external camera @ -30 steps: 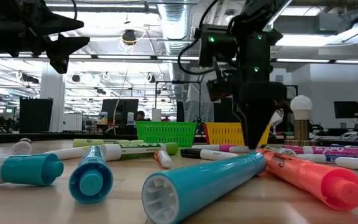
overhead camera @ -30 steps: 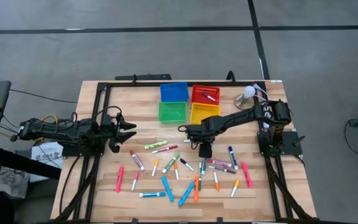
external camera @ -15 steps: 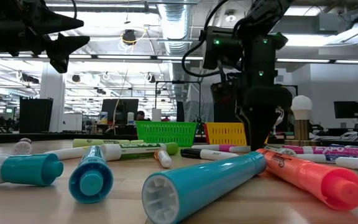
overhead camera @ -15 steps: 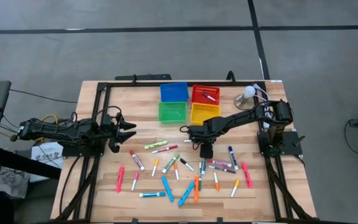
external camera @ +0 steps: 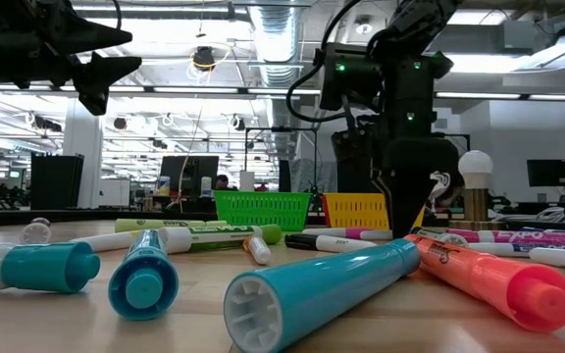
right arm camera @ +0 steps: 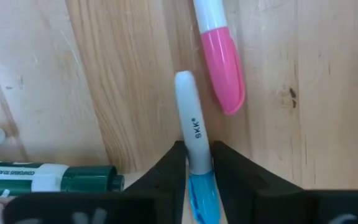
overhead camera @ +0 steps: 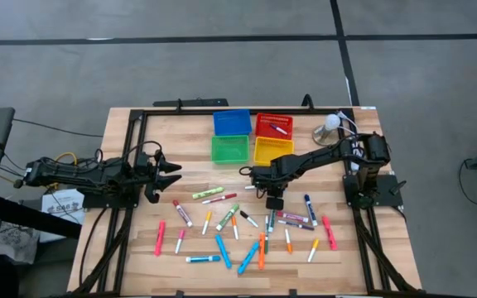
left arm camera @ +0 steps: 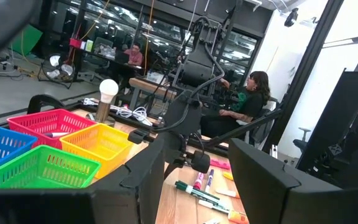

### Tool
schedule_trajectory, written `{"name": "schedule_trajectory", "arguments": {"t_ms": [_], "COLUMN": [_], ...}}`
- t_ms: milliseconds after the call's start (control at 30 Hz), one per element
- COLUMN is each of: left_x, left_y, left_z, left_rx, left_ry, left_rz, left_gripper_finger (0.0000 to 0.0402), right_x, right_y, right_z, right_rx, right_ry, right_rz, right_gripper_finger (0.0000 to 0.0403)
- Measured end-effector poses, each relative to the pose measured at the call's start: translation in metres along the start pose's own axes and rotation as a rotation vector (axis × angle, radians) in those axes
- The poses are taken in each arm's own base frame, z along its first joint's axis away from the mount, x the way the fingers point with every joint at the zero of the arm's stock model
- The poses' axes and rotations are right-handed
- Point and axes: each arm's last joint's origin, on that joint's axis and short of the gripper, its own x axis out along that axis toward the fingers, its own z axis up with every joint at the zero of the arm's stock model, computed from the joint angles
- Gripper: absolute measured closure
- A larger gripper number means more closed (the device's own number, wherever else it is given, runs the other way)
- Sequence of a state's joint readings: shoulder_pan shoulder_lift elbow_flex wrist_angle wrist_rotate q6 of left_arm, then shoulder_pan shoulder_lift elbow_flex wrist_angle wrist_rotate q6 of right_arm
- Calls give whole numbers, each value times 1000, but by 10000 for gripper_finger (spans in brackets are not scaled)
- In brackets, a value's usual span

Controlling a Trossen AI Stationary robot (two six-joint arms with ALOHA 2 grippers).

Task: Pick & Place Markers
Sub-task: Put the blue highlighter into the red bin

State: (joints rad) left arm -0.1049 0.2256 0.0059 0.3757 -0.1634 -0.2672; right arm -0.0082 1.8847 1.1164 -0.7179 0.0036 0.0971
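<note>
**R hand pinches blue-capped marker, mid-worktop**

Right hand point(right arm camera: 197, 163) is down at the wooden worktop point(overhead camera: 189, 153) centre, fingers narrow and clamped on a thin white-bodied marker w/ blue cap point(right arm camera: 194, 140), which lies flat on the wood. A pink-capped white marker point(right arm camera: 219, 59) lies just beside it; a dark-green-capped marker point(right arm camera: 48, 179) is near. Other markers are scattered along the near half. Left hand point(overhead camera: 172, 175) hangs at the left edge, fingers apart, empty. Four square plastic bins point(overhead camera: 252, 136) (blue, red, green, yellow) sit by the far edge.
</note>
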Motion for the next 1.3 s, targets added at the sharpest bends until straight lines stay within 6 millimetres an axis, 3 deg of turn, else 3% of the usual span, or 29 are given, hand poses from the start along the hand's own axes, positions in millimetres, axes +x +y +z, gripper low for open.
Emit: {"name": "schedule_trajectory", "arguments": {"t_ms": [200, 433, 600, 867, 1100, 1300], "left_x": [0, 0, 0, 0, 0, 0], "left_y": [0, 0, 0, 0, 0, -1], "left_z": [0, 0, 1, 1, 1, 2], "left_rx": [0, 0, -1, -2, -3, -4], "left_ry": [0, -1, -6, -10, -15, -22], "left_rz": [0, 0, -2, -3, -4, -6], "left_gripper_finger": [224, 224, 224, 224, 224, 224], "right_x": [-1, -15, -41, -105, -155, -185], "right_y": [0, -1, -2, -8, -29, -56], "right_z": [-1, -8, -16, -34, -52, -64], "right_rx": [0, 5, 9, 65, 148, 212], "right_ry": [6, 9, -16, -220, -449, -638], "right_rz": [0, -7, -4, 24, 33, -7], "right_gripper_finger": [359, 358, 359, 357, 359, 357]}}
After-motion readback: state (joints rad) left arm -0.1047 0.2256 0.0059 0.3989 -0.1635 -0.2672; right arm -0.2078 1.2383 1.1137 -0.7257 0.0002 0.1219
